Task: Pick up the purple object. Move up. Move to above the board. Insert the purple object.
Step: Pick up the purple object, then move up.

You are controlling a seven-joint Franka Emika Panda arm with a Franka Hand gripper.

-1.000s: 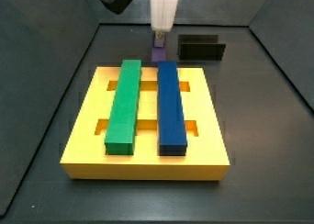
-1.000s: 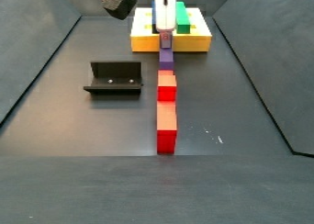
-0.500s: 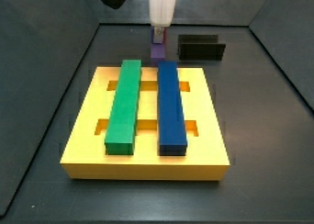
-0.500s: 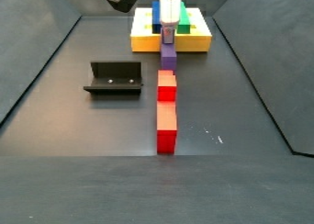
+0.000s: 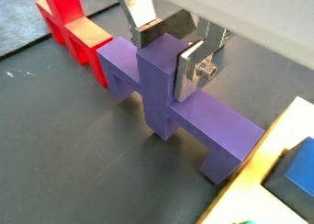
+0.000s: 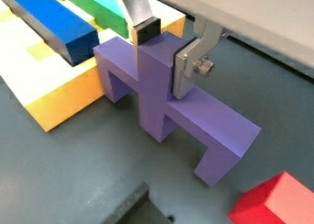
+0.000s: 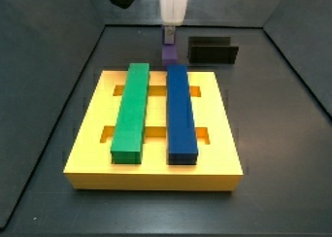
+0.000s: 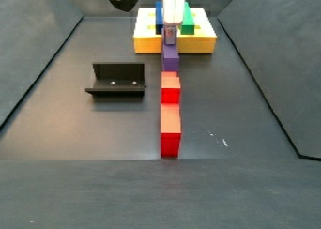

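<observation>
lab test cell | dark walled enclosure [image 8: 51, 83] | fixture [image 8: 115, 81] | hand [image 6: 166, 46]

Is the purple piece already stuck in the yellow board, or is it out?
Out. The purple object is held just above the dark floor beside the board, with the gripper straddling its raised middle block.

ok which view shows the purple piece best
A wrist view: the purple object fills the frame, its raised middle block between the gripper fingers. The other wrist picture shows nearly as much. In both side views it is only a small sliver below the gripper, between the board and the red blocks.
</observation>
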